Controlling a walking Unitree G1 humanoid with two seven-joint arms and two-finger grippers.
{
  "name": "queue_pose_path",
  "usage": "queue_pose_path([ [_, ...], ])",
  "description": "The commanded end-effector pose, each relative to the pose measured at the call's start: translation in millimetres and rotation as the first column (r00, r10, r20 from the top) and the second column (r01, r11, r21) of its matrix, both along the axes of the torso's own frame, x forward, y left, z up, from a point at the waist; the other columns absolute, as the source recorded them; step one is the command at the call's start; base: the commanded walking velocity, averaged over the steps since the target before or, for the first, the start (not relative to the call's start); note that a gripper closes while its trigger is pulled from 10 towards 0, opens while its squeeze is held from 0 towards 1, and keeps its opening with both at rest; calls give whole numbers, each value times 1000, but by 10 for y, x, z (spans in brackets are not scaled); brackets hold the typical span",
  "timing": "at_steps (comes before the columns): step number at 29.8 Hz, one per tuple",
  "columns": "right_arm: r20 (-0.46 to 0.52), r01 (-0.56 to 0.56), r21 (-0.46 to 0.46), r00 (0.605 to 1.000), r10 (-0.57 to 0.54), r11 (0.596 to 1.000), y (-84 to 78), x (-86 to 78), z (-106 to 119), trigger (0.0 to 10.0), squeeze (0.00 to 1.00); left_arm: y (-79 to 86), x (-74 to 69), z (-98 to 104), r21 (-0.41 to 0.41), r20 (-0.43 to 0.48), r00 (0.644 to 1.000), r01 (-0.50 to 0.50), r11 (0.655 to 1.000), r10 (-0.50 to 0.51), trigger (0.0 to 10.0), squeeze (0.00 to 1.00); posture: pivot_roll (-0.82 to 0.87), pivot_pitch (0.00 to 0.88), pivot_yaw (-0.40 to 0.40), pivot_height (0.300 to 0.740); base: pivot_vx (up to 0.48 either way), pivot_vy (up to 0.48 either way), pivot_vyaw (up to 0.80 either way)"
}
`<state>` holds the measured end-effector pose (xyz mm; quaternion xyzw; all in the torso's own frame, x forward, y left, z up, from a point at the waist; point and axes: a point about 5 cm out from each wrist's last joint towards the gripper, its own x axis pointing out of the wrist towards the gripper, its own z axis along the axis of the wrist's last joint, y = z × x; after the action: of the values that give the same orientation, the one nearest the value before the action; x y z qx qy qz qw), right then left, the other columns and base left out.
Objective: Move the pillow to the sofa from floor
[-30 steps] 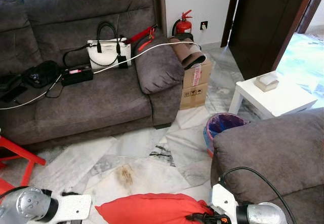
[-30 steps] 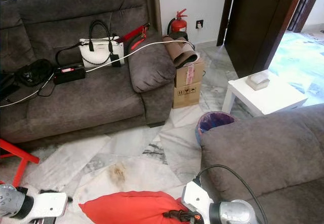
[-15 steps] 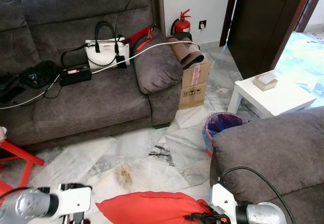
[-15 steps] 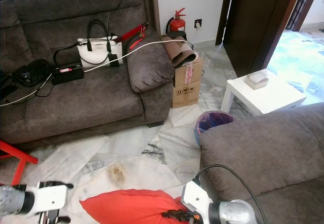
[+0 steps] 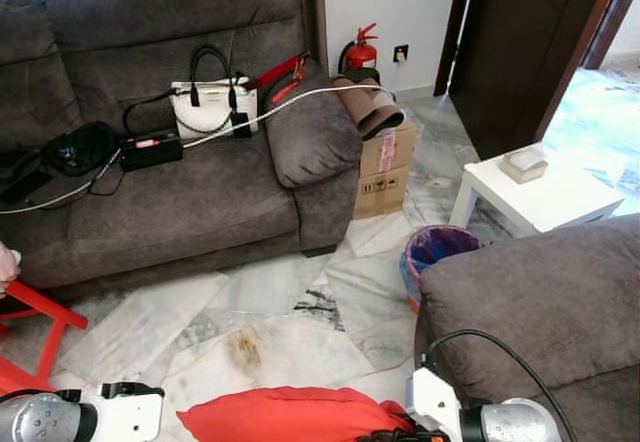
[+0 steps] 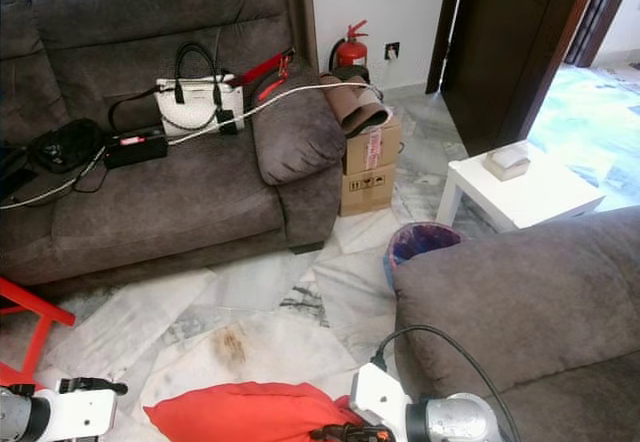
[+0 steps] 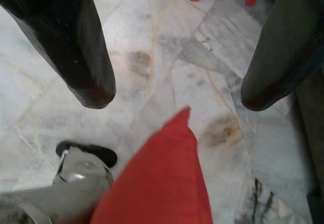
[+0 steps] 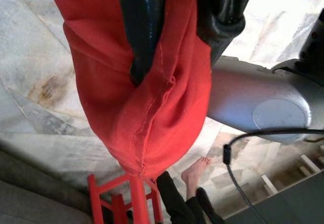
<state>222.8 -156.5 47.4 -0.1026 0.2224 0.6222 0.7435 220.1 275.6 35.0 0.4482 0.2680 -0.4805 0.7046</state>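
- Soft red fabric pillow (image 5: 285, 417): it hangs low before the robot, off the pale marble floor (image 5: 270, 302), pinched at one end; the grey fabric sofa (image 5: 170, 187) it should reach stands well apart ahead.
- Right gripper (image 8: 174, 57): its two black fingers (image 8: 144, 26) are closed on a fold of the red cloth, gathering only a little of it.
- Left gripper (image 7: 172, 100): spread wide and holding nothing, above the pillow's pointed corner.
- Risk, as I judge it: so small a pinch of loose cloth could slip free as the robot walks; the dangling end might also drag or snag.
- The sofa seat holds a white handbag (image 5: 210, 107) and black cables (image 5: 75, 177); a careless drop could land on them.
- A person's bare foot (image 8: 195, 171) is near.
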Motion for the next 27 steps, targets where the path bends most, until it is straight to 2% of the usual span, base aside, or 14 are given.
queue_pose_path([
  [1, 71, -80, 115, 995, 73, 990, 160, 11, 230, 10000, 0, -24, -42, -36, -36, -20, 1000, 17, 999, -17, 10000, 0, 35, 47, 106, 740, 0, 0, 0],
  [5, 69, -101, 140, 993, 92, 985, 158, -17, 271, 10000, 0, -110, -53, -24, -84, -18, 999, 45, 995, -47, 10000, 0, 36, 52, 104, 740, 0, 0, 0],
  [11, 51, -144, 129, 989, 138, 981, 129, -69, 305, 10000, 0, -249, -68, -2, -149, -20, 994, 101, 984, -105, 10000, 0, 39, 54, 100, 740, 0, 0, 0],
  [18, 55, -173, 134, 984, 167, 976, 153, -84, 357, 10000, 0, -256, -75, 15, -158, -38, 990, 128, 979, -136, 10000, 0, 43, 58, 99, 740, 0, 0, 0],
  [21, 59, -192, 132, 981, 186, 972, 194, -101, 369, 10000, 0, -268, -78, 41, -187, -60, 989, 118, 975, -132, 10000, 0, 44, 58, 99, 740, 0, 0, 0],
  [27, 82, -214, 178, 976, 202, 960, 270, -109, 478, 10000, 0, -316, -80, 66, -198, -77, 984, 146, 969, -164, 10000, 0, 41, 60, 99, 740, 0, 0, 0],
])
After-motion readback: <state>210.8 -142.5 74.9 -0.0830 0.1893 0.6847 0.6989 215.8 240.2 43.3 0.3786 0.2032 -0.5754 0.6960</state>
